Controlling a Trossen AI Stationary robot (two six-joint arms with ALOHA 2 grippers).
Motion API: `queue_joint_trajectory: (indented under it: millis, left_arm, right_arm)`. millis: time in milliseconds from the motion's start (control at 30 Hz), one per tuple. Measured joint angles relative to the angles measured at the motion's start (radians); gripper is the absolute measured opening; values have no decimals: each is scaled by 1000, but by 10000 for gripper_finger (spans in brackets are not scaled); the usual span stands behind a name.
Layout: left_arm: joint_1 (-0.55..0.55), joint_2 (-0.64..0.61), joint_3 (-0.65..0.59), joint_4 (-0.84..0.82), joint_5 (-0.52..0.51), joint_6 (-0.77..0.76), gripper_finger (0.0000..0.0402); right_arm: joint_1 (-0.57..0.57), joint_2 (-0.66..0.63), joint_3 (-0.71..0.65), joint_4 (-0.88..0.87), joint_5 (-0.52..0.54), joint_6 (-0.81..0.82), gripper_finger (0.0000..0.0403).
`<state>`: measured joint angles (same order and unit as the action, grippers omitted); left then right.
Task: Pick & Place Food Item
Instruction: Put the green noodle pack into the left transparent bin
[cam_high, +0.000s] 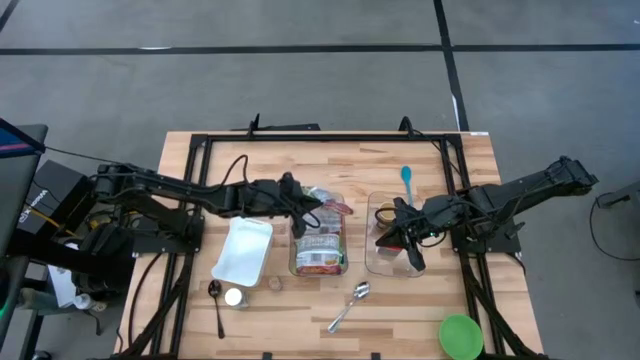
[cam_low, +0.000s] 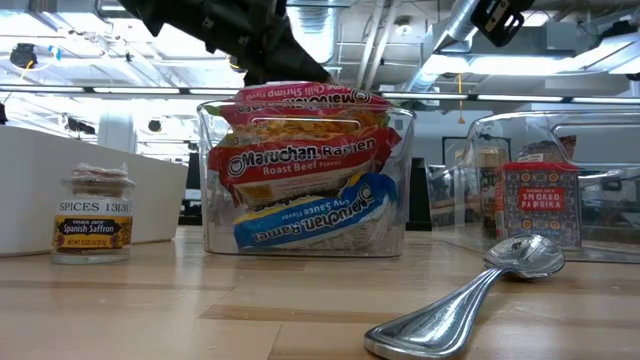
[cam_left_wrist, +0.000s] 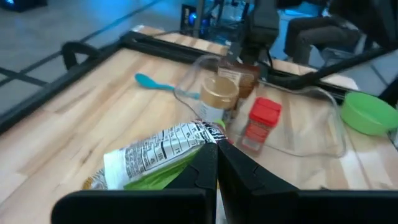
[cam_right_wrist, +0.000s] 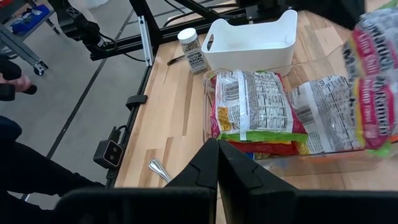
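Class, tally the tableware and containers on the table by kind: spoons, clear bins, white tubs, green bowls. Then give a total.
Spoons: 3 (teal spoon, metal spoon, black spoon)
Clear bins: 2 (ramen bin, spice bin)
White tub: 1
Green bowl: 1
Total: 7

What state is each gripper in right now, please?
Left gripper: closed on a green-edged ramen noodle packet above the clear plastic bin.
Right gripper: closed, holding nothing visible.
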<state>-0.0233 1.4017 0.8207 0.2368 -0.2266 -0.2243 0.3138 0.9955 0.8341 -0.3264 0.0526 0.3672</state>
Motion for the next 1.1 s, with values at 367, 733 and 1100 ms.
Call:
queue_joint_trajectory:
  millis: [367, 733, 1100]
  left_arm:
    - [-47, 0, 1, -202, 51, -27, 0]
    - [-66, -32, 1, -375, 50, -72, 0]
    - [-66, -40, 2, -455, 69, -102, 3]
  right_arm:
    - [0, 0, 0, -1, 0, 0, 0]
    - [0, 0, 0, -2, 0, 0, 0]
    - [0, 0, 0, -3, 0, 0, 0]
